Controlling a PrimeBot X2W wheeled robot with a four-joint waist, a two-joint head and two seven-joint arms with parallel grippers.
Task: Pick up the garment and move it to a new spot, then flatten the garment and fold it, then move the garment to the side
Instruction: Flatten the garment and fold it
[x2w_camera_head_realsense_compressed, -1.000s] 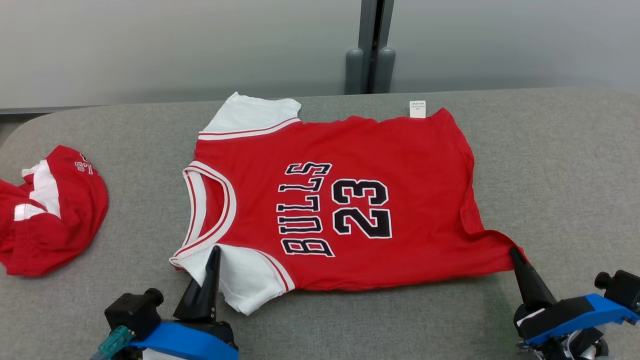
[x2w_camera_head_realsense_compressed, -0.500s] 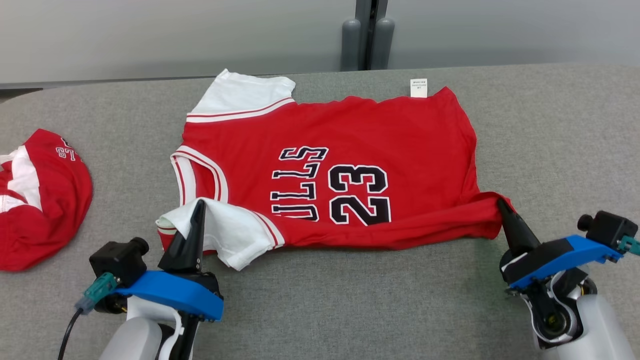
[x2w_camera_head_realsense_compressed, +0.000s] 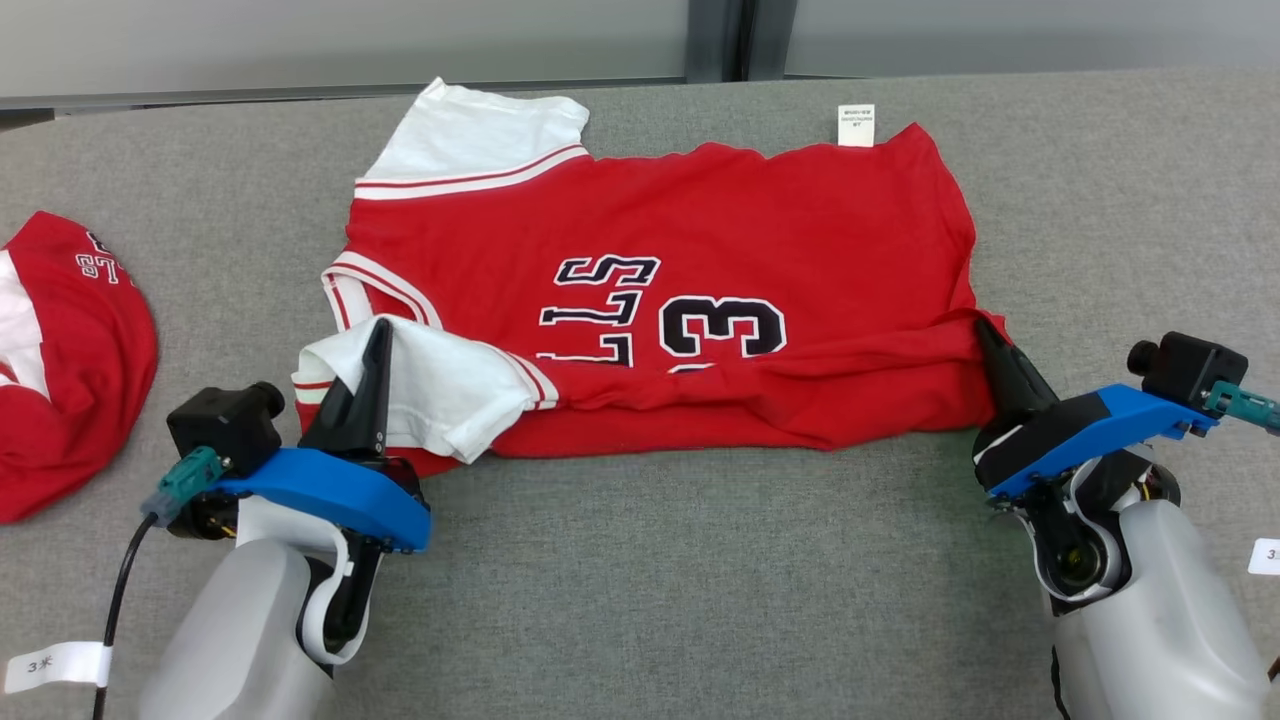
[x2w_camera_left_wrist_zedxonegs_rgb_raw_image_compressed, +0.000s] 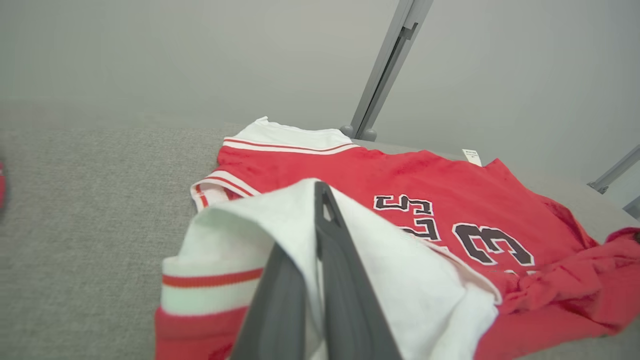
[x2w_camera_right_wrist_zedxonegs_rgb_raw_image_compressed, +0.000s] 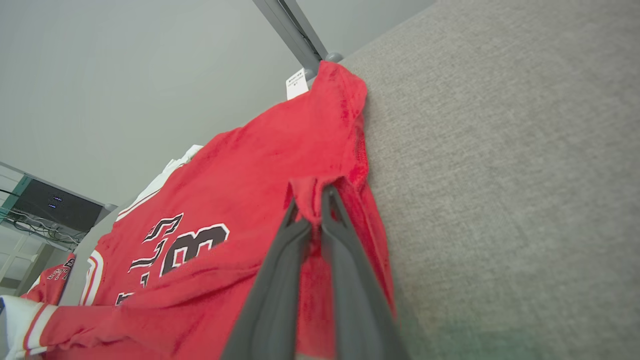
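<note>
Gripping garment (x2w_camera_head_realsense_compressed: 700, 210): left pincer (x2w_camera_head_realsense_compressed: 379, 328), right pincer (x2w_camera_head_realsense_compressed: 981, 324)

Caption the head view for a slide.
Left gripper and right gripper pinch the red jersey, its near edge doubled over the lettering.

We have open grey fabric tabletop (x2w_camera_head_realsense_compressed: 660, 600) all along the near side of the red-and-white basketball jersey (x2w_camera_head_realsense_compressed: 800, 220), plus a wide strip to its right. A crumpled red-and-white garment (x2w_camera_head_realsense_compressed: 80, 340) blocks the left end; the gap between the two is passable. A pale grey wall panel (x2w_camera_head_realsense_compressed: 350, 40) stands behind the far edge.
</note>
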